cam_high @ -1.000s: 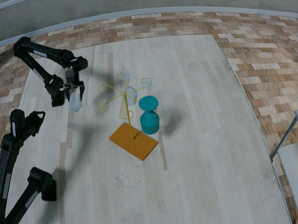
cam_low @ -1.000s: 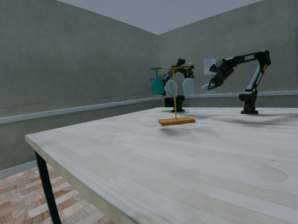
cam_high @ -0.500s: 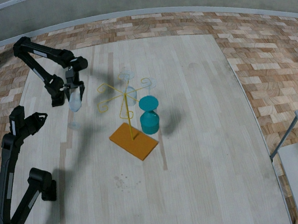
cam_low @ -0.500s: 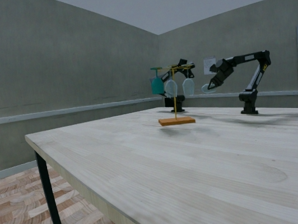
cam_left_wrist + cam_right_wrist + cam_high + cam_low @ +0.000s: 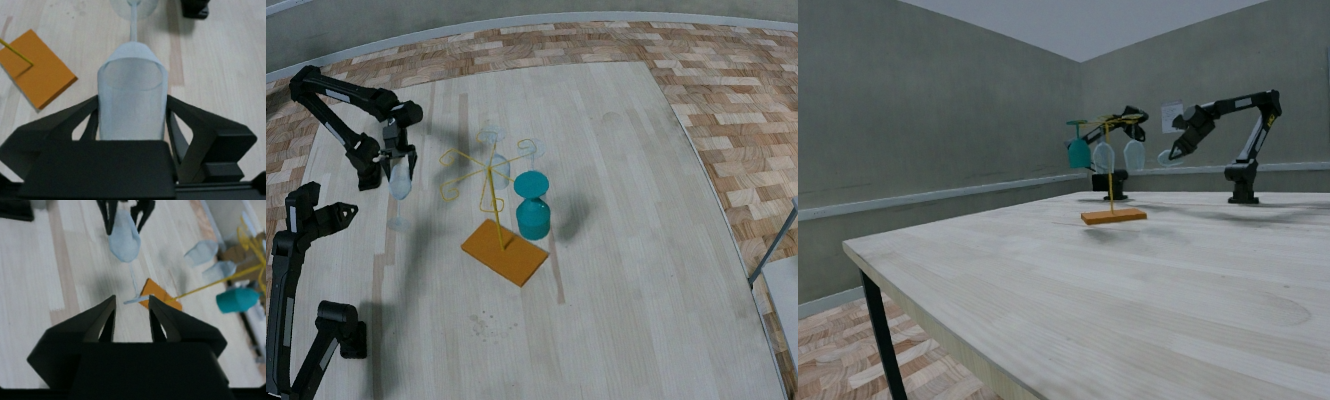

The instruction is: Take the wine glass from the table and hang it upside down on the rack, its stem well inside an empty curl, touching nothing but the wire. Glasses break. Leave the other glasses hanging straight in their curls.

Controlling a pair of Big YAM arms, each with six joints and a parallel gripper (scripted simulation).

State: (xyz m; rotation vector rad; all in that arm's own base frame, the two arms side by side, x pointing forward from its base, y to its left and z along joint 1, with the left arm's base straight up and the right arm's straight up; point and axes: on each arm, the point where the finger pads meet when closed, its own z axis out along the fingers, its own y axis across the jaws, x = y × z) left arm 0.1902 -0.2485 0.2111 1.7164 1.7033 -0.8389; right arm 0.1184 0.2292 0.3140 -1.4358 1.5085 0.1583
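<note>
1. Wine glass [image 5: 400, 186] [image 5: 1167, 158] [image 5: 132, 112] [image 5: 125, 244]: aloft, tilted, bowl gripped by the left hand [image 5: 399, 172] [image 5: 1173, 156] [image 5: 132, 99] [image 5: 121, 237]; likely light, slick, brittle.
2. Right hand [image 5: 355, 209] [image 5: 1140, 138] [image 5: 132, 299]: partly open, holding nothing; stem probably its safest grip.
3. Teal wine glass [image 5: 533, 221] [image 5: 1079, 154] [image 5: 236, 300] crowds one side of the rack [image 5: 496, 207] [image 5: 1111, 192] [image 5: 42, 80] [image 5: 202, 287]; the near-side curls look empty.

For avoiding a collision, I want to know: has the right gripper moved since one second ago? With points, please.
Yes, the right gripper [image 5: 355, 209] [image 5: 1141, 136] [image 5: 132, 300] moved closer to the orange base [image 5: 521, 265] [image 5: 1118, 216] [image 5: 45, 71] [image 5: 155, 291].
</note>
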